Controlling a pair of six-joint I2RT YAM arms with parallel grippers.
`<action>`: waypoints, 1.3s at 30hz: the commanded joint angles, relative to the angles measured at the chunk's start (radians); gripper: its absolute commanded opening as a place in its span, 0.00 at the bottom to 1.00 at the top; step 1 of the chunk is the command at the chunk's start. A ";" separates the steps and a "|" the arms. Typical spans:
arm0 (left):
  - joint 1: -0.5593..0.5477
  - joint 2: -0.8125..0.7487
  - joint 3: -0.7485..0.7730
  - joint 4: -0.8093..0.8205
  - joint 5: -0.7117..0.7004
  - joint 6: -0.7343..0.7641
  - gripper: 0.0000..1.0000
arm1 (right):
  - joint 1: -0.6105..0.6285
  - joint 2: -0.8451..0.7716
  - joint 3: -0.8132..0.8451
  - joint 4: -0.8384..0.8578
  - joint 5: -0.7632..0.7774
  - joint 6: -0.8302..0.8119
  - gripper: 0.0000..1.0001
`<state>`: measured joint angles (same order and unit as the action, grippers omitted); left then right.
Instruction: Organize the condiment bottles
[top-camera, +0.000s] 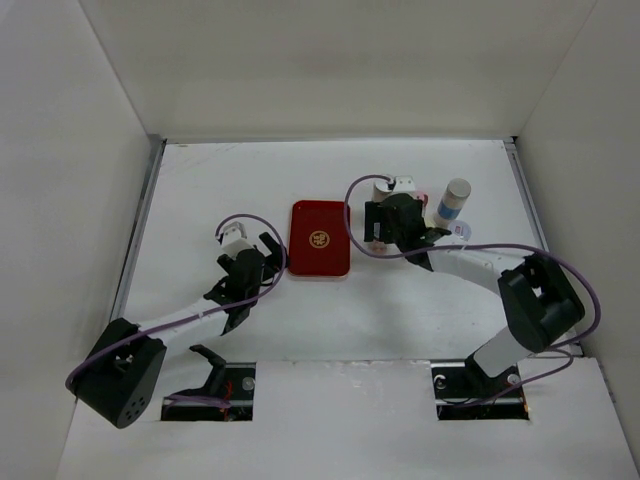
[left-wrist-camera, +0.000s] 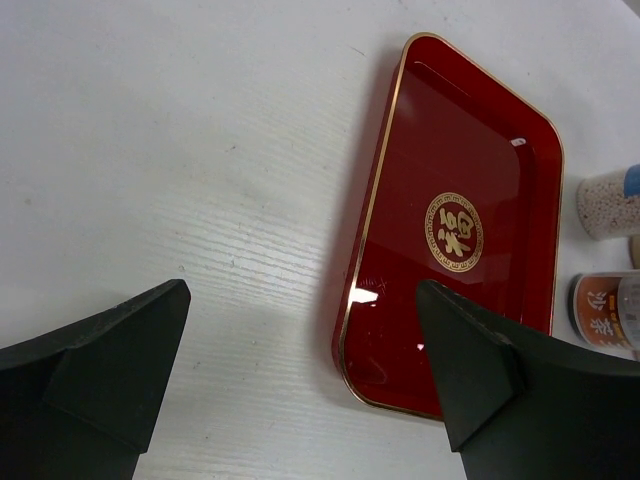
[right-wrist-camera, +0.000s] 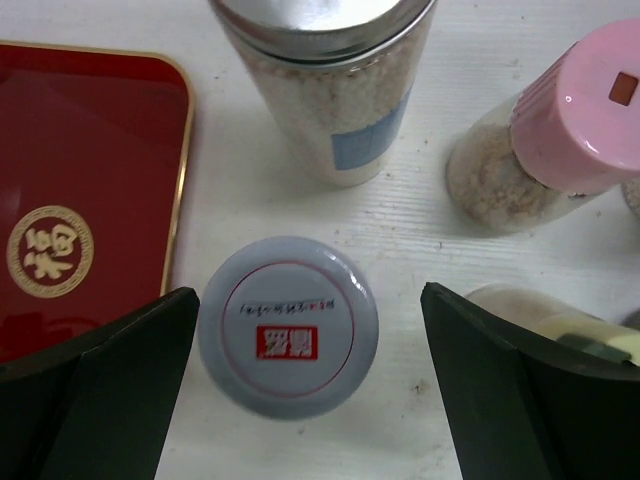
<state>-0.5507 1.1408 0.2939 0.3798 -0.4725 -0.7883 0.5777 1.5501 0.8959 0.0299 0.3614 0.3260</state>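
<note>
Two pincers, both mine, both gaping. My right pincer (right-wrist-camera: 307, 300) is spread as wide as it goes and holds nothing. The lilac-capped bottle (right-wrist-camera: 288, 325) stands upright on the table (right-wrist-camera: 430, 230) between its fingers, not gripped. Beyond it stands the silver-capped jar (right-wrist-camera: 325, 90), with the pink-capped bottle (right-wrist-camera: 560, 130) off to one side. A yellow-green cap (right-wrist-camera: 560, 325) peeks from behind one finger. All four sit just beside the red tray (right-wrist-camera: 90, 150). My left pincer (left-wrist-camera: 300, 300) is open too, empty, over the table at the tray's other side.
</note>
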 joint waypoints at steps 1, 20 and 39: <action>-0.001 -0.010 -0.007 0.053 0.005 0.000 1.00 | -0.011 0.040 0.051 0.080 0.013 0.010 0.99; 0.021 -0.030 -0.024 0.047 0.018 -0.034 1.00 | 0.158 0.194 0.432 0.122 0.017 -0.031 0.54; 0.062 -0.049 -0.042 0.051 0.066 -0.077 1.00 | 0.215 0.613 0.825 0.091 -0.012 -0.019 0.57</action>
<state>-0.5007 1.0992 0.2607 0.3859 -0.4202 -0.8532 0.7845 2.1784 1.6360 0.0246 0.3321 0.2996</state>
